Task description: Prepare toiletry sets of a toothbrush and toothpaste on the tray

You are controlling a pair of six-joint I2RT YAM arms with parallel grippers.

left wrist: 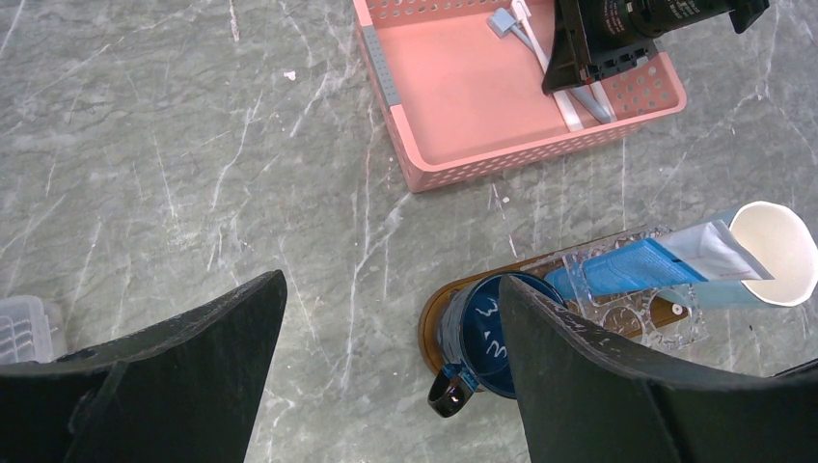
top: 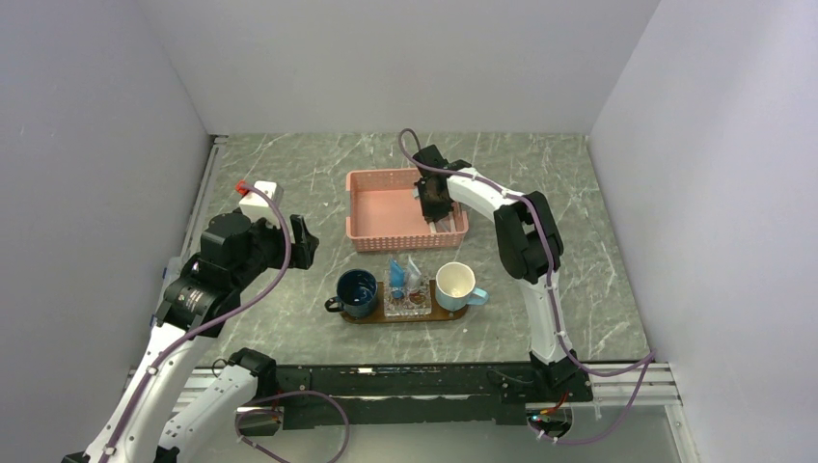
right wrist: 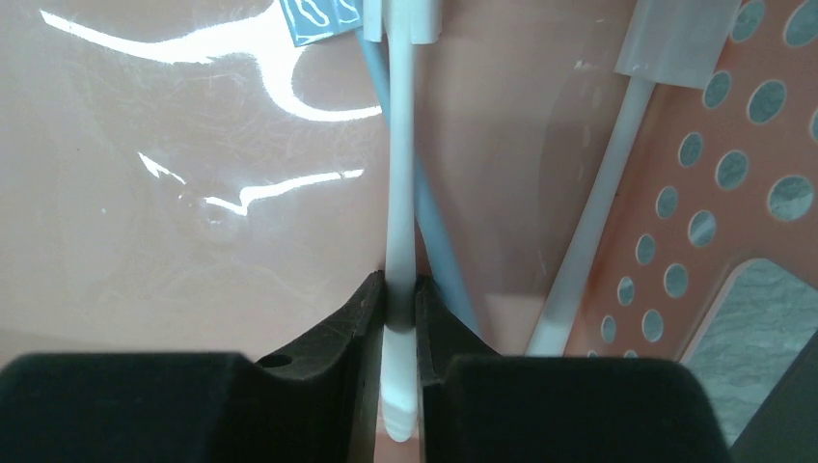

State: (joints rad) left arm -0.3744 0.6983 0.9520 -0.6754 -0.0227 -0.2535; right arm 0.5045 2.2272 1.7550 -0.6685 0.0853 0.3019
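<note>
My right gripper [right wrist: 400, 289] is down inside the pink basket [top: 386, 207], shut on the handle of a white toothbrush [right wrist: 398, 164]. More toothbrushes lie beside it against the basket's right wall [right wrist: 598, 193]. The dark wooden tray [top: 453, 313] sits at the front centre with a dark blue mug [top: 355, 292], a clear dish [top: 407, 304] holding blue toothpaste tubes [top: 397, 278], and a white mug [top: 455, 285]. In the left wrist view a toothpaste tube [left wrist: 627, 267] leans on the dish. My left gripper [left wrist: 391, 309] hovers open and empty left of the tray.
A small white box with a red tip [top: 259, 200] is part of my left arm. The basket [left wrist: 482, 106] lies behind the tray [left wrist: 434, 328]. Bare marble tabletop [top: 579, 241] lies right of the tray and basket; grey walls enclose the table.
</note>
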